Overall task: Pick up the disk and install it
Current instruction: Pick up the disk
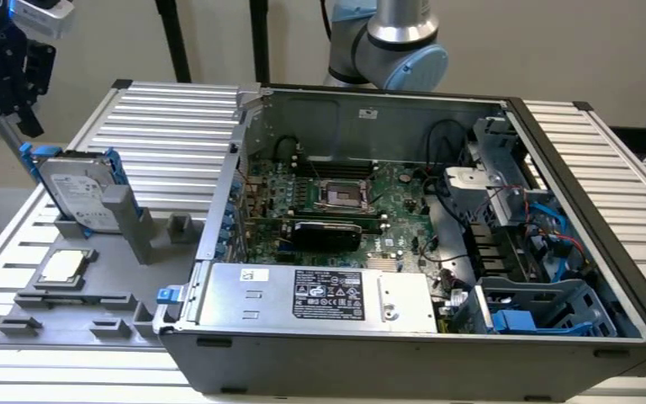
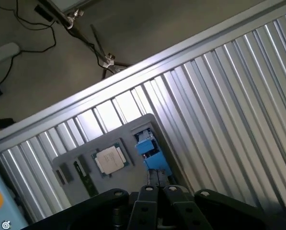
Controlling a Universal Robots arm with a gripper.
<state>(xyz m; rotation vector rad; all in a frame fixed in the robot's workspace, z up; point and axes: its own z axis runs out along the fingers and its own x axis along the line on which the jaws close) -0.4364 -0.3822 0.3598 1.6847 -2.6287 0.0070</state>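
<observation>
Nearest in the exterior view, the grey fixture tray [image 1: 71, 316] lies on the ribbed aluminium table [image 1: 177, 109], just beside the open computer case [image 1: 592, 210] on the exterior view's left. On the tray's near part the small square CPU chip [image 1: 63, 265] lies flat. At the tray's far end the disk [image 1: 80, 192] stands on edge in its slot, tilted a little, so its long axis runs upward and its blue carrier frame tops the free edge. It has not been lifted, and the drive bay [image 1: 537, 311] in the case's near corner, on the side away from the tray, looks vacant. Beyond the tray's far end and above it, close to the disk, hangs the gripper [image 2: 157, 178]. Its fingers are pressed together and hold nothing. From the wrist view the disk's thin blue top edge lies just ahead of the fingertips and roughly in line with the seam between them. The disk therefore sits below the hand and toward the tray, and the jaws look aligned to straddle its thickness once parted.
</observation>
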